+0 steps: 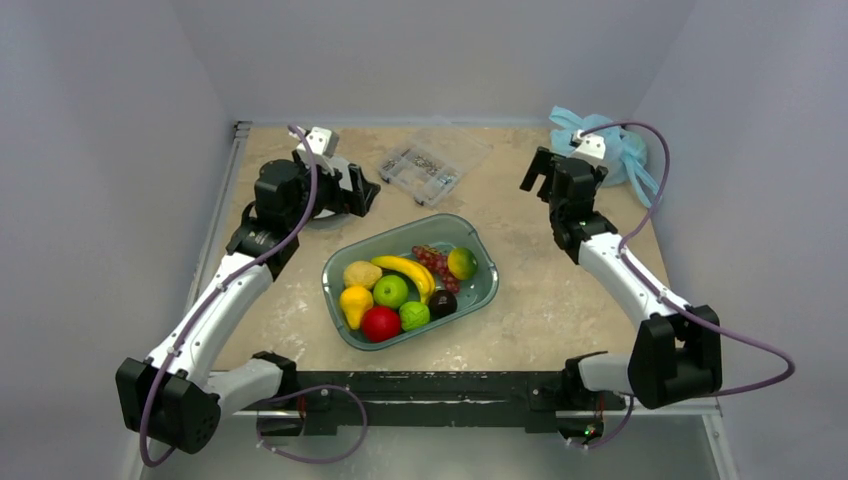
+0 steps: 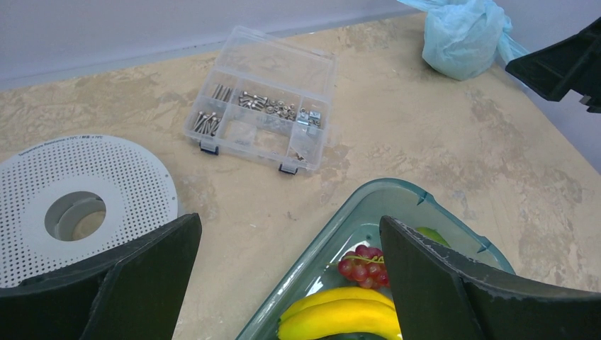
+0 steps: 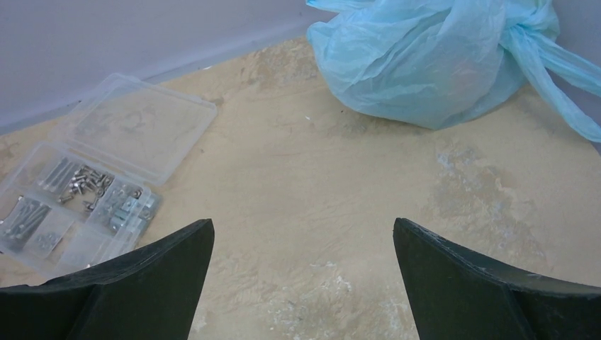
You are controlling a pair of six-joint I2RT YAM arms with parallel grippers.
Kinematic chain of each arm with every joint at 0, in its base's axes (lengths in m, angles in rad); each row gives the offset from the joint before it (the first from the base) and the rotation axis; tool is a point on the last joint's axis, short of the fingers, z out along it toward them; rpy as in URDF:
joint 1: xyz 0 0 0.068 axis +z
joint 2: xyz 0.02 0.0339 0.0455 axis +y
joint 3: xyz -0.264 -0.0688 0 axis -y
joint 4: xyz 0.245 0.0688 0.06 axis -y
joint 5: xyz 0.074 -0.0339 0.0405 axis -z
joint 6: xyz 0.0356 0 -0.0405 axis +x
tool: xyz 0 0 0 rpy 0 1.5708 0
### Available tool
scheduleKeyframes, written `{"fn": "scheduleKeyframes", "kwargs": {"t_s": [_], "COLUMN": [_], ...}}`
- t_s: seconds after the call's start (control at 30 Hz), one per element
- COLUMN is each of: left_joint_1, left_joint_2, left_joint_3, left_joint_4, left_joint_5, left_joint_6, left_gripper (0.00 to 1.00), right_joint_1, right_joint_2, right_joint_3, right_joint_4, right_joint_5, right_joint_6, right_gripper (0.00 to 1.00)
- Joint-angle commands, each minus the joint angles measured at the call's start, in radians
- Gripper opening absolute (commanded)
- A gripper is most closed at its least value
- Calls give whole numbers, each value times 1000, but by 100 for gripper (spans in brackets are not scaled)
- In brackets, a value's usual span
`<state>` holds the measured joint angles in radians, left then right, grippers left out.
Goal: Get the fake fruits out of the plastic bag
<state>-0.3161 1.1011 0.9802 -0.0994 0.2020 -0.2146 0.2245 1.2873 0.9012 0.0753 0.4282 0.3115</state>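
Left gripper (image 2: 289, 230) gapes wide with nothing between its jaws, hovering beyond the tray's (image 2: 368, 190) far-left corner. Right gripper (image 3: 303, 230) is spread just as wide and is also empty, beyond the tray's far-right side and facing the bag (image 3: 425, 64). That bag lies bunched on the table (image 3: 319, 184), well beyond the tray at far right and apart from both grippers. Its contents cannot be made out. A parts box (image 2: 262, 99) sits just beyond the tray and a perforated disc (image 2: 135, 184) lies to its left. A banana (image 2: 340, 315) and grapes (image 2: 363, 263) lie in the tray.
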Motion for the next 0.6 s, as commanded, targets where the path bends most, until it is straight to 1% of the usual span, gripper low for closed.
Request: {"fn": "scheduleKeyframes", "kwargs": {"t_s": [0.0,0.1,0.27,0.37,0.57], "left_joint_1": [-11,-14,-17,-22,-49], "left_joint_2": [5,9,14,24,58], "left_joint_3": [46,55,61,63,75], "left_joint_4": [1,-14,-22,-29,-37], "left_joint_5": [26,27,36,38,50], "left_joint_6": [28,36,40,37,38], "left_gripper": [97,97,97,96,96], "right_joint_1": [4,4,-1,-23,-128], "right_joint_2": [49,108,257,325,386], "right_joint_3": [59,87,198,267,304], "right_joint_4": [45,68,27,-3,53], "right_joint_5": [23,75,186,189,105], "right_joint_6": [88,129,239,299,378], "right_gripper": [99,99,99,99,99]}}
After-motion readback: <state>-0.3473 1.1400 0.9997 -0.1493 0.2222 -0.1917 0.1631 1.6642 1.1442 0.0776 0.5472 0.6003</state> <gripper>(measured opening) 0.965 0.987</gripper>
